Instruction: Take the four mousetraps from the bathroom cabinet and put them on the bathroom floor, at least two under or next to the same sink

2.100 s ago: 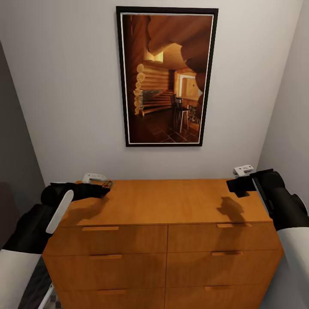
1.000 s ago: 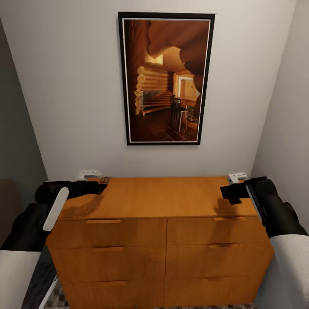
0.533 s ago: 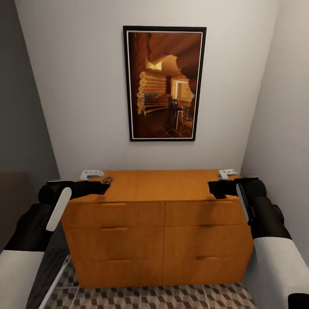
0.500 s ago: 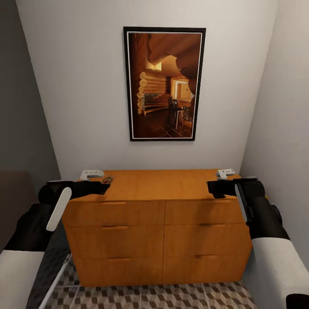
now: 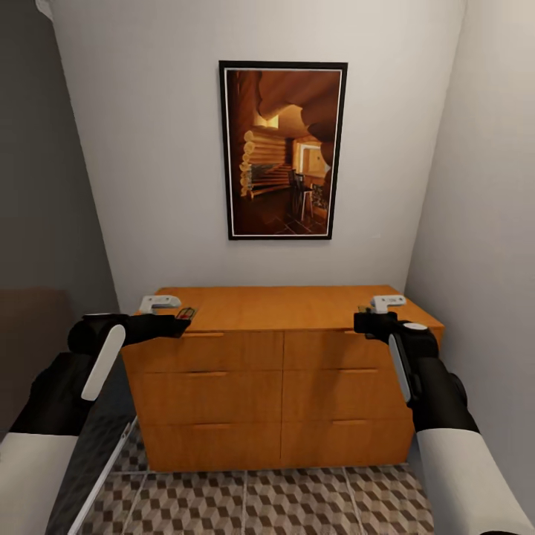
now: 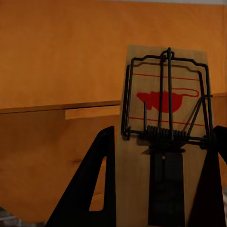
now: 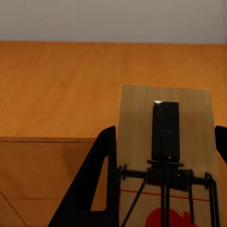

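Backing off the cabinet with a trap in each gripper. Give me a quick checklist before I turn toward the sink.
1. Left gripper holds a mousetrap: ok, board sits between the fingers.
2. Right gripper holds a second mousetrap: ok.
3. Arms off the cabinet: cannot tell, both grippers are level with its top edge.
4. Drawers shut: ok, all fronts flush.
5. Floor ahead free: ok where visible.
6. Sink located: cannot tell.
7. Other two traps: cannot tell.

No readable text or numbers; only a red mouse emblem printed on the mousetrap (image 6: 163, 137) board, beside its spring.
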